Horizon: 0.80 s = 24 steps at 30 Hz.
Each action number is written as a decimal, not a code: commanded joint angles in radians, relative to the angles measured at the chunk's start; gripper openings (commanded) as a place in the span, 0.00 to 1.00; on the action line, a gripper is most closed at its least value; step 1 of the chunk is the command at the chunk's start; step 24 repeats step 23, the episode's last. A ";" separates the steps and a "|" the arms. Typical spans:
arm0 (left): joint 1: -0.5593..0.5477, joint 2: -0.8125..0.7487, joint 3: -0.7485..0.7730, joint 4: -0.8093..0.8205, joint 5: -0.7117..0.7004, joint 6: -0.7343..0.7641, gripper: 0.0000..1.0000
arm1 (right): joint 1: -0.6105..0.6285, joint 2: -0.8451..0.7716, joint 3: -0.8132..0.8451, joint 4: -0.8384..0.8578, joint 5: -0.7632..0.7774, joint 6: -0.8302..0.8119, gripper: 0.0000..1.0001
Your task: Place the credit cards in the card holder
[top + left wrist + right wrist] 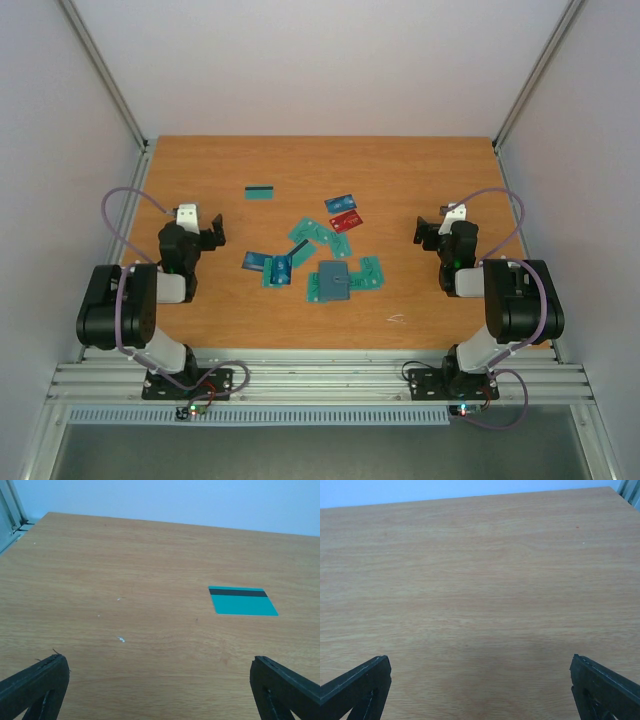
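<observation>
Several credit cards lie scattered in the middle of the table: a teal card with a dark stripe point(260, 193) apart at the back, a blue card point(340, 203), a red card point(345, 221), another blue card point(257, 261), and teal ones point(308, 232). The grey-blue card holder point(334, 281) lies on teal cards near the front of the cluster. My left gripper point(203, 231) is open and empty, left of the cards. In the left wrist view the striped teal card point(242, 601) lies ahead to the right. My right gripper point(432, 232) is open and empty, right of the cards.
The wooden table point(200, 170) is walled by white panels with metal rails at the back corners. A small white scrap point(396, 320) lies near the front right. The right wrist view shows only bare wood point(480, 580).
</observation>
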 commanded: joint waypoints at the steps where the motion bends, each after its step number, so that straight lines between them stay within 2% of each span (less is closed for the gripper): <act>1: -0.018 0.000 0.023 0.017 -0.029 0.024 0.99 | -0.008 -0.007 0.007 0.012 -0.010 -0.008 0.98; 24: -0.018 0.002 0.034 -0.001 -0.003 0.038 0.99 | -0.005 -0.005 0.009 0.011 -0.015 -0.012 0.99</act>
